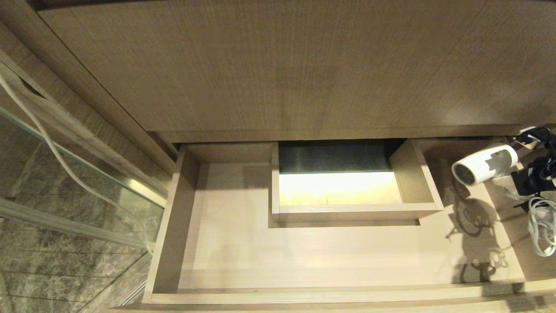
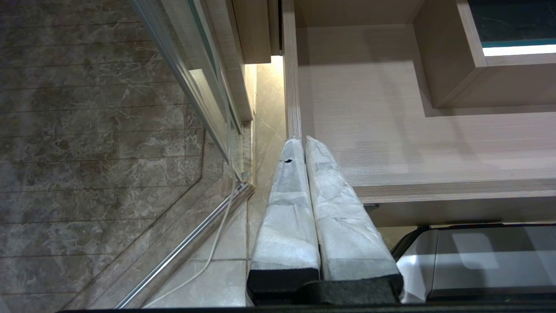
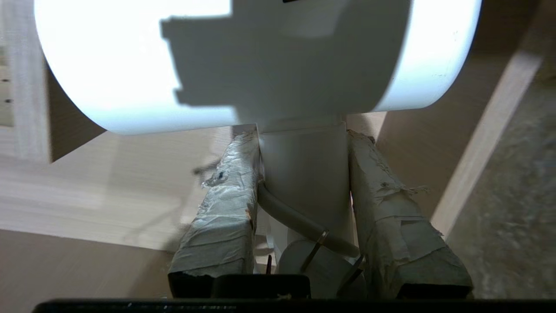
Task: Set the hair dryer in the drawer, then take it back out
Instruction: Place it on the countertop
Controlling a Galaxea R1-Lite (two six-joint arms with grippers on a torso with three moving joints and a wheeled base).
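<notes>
Head view: unlabelled hair dryer (image 1: pixel 484 164)

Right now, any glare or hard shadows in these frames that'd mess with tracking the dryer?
Head view: bright glow inside the drawer's boxed cutout; the hair dryer and its cord throw hard shadows onto the drawer floor. Right wrist view: dryer barrel blown out white, crossed by a blocky shadow, handle clamped in the right gripper. Left wrist view: evenly lit, left gripper shut.
</notes>
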